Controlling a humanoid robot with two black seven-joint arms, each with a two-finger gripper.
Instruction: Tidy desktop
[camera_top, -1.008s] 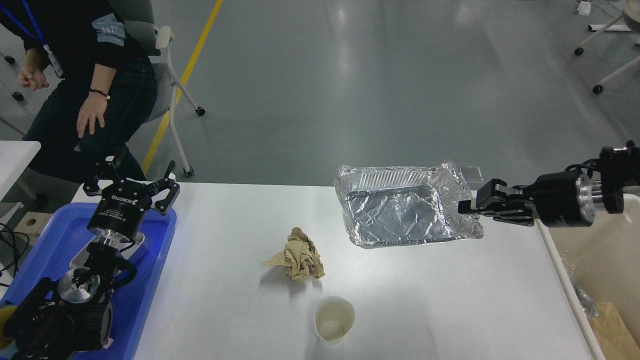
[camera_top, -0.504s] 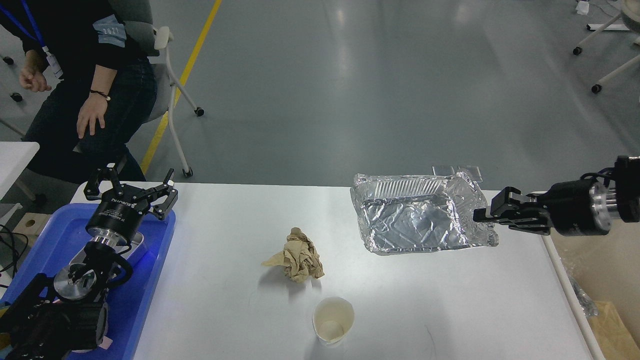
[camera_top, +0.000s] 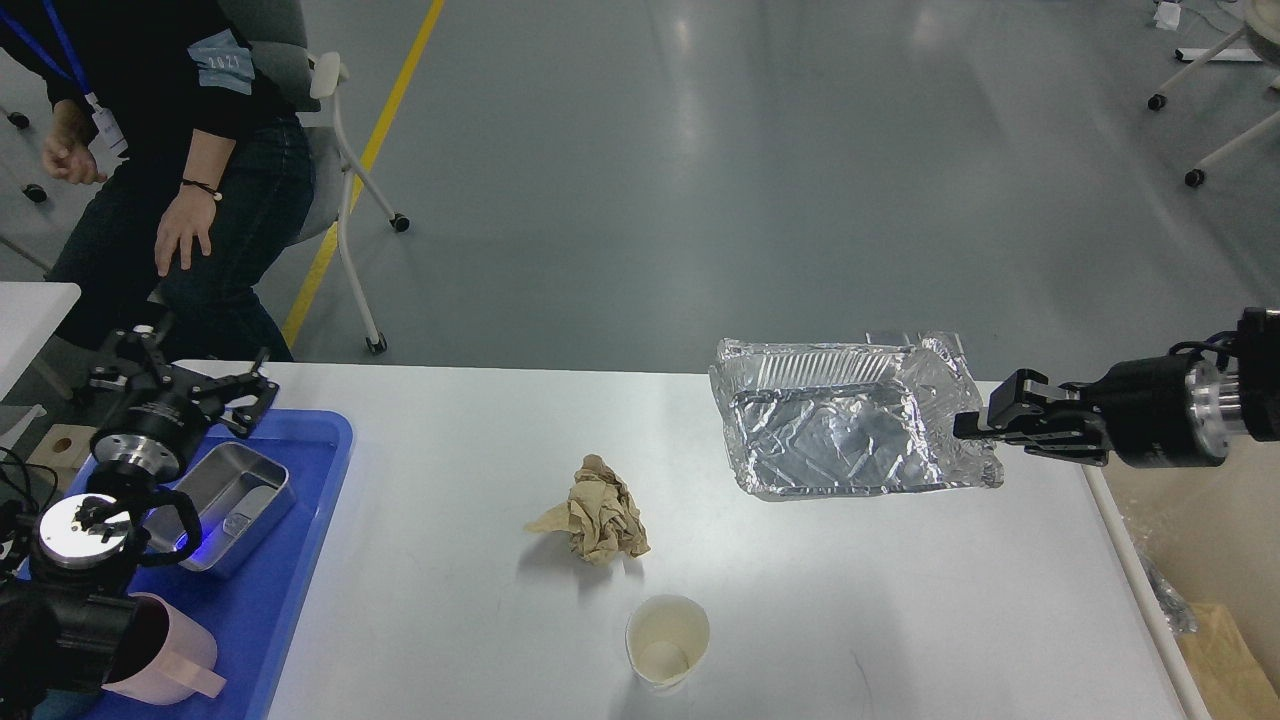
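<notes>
Foil tray (camera_top: 850, 435) farther right than before

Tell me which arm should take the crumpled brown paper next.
Probably the left. The left gripper is open and holds nothing, above the blue tray. The right gripper is shut on the foil container. The crumpled brown paper lies mid-desktop, with nothing in the way.

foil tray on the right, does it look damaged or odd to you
Yes. The foil tray is crumpled, its walls and right rim wrinkled and bent out of shape where the right gripper pinches it. It hangs tilted above the desktop rather than lying flat. Nearby lies a wadded brown paper.
</notes>
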